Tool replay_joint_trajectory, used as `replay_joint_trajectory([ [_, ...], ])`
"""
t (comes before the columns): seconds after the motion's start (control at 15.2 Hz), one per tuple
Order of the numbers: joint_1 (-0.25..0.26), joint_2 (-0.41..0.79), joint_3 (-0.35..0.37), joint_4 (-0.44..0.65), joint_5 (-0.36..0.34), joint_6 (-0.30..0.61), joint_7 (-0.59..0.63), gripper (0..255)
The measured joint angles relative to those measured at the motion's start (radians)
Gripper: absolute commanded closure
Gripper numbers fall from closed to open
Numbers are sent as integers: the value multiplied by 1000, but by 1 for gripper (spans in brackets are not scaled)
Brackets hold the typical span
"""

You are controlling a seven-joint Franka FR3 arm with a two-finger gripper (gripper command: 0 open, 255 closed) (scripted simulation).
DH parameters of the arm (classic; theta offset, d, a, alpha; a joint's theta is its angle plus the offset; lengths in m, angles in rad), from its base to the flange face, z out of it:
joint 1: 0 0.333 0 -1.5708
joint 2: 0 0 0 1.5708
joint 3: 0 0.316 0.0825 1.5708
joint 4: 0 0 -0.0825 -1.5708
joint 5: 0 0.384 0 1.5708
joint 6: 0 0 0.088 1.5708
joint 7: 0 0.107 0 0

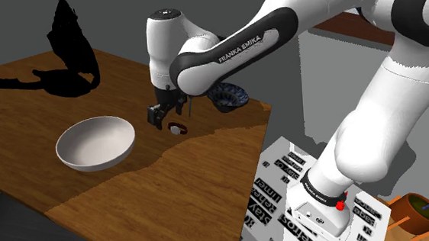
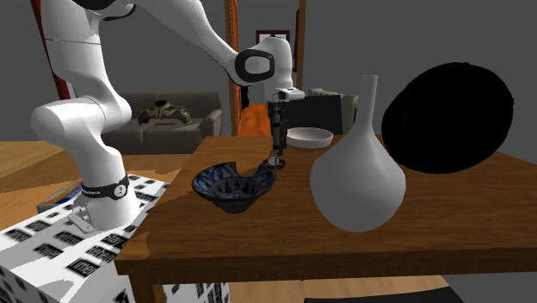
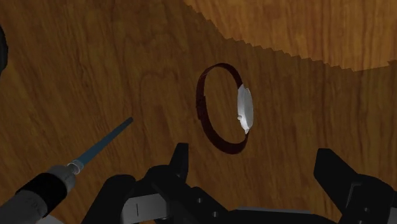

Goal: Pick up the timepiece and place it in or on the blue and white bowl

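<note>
Wristwatch (image 3: pixel 244 109), dark strap looped, on its side on wooden table (image 3: pixel 95 63), just below gripper (image 3: pixel 254 159), fingers (image 3: pixel 180 162) spread apart, seemingly to straddle it for pickup; blue and white bowl (image 2: pixel 231 185) nearby

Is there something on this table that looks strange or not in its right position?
Yes: a pure black, unshaded shape sits on the table. The watch rests on its band's edge, face turned sideways.

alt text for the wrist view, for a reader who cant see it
A wristwatch with a dark red band and silver case lies on a wooden table just ahead of the open black gripper, which is not touching it.
</note>
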Motion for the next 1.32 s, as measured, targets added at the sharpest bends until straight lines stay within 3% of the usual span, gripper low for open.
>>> replay_joint_trajectory([
  [0.59,1,36,-5,-8,-25,41,16,0],
  [0.66,1,36,-5,-8,-25,41,16,255],
  [1.32,1,36,-5,-8,-25,41,16,255],
])
